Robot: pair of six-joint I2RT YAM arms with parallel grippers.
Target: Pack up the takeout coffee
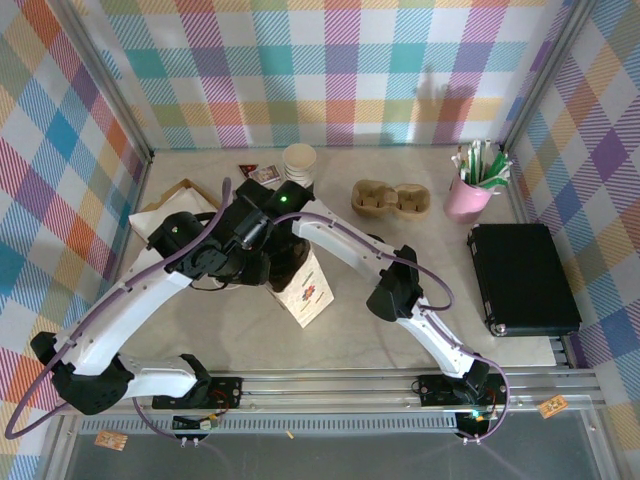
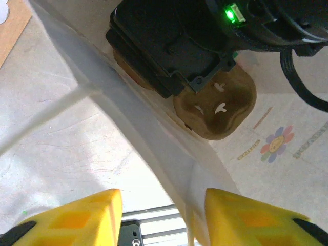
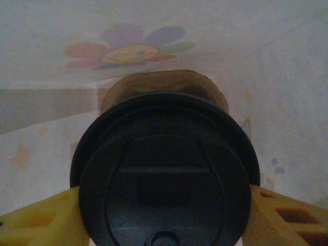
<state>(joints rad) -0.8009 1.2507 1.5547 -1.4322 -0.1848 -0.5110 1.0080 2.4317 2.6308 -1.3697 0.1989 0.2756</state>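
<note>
As right gripper (image 3: 164, 221) clasps coffee (image 3: 164, 169) (bagged), arm (image 1: 350, 240) arches

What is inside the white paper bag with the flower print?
In the white paper bag, a brown pulp cup carrier lies deepest. Nearer, the right tool holds the takeout coffee, its round black plastic lid facing the camera. The lid hides the cup's wall.
</note>
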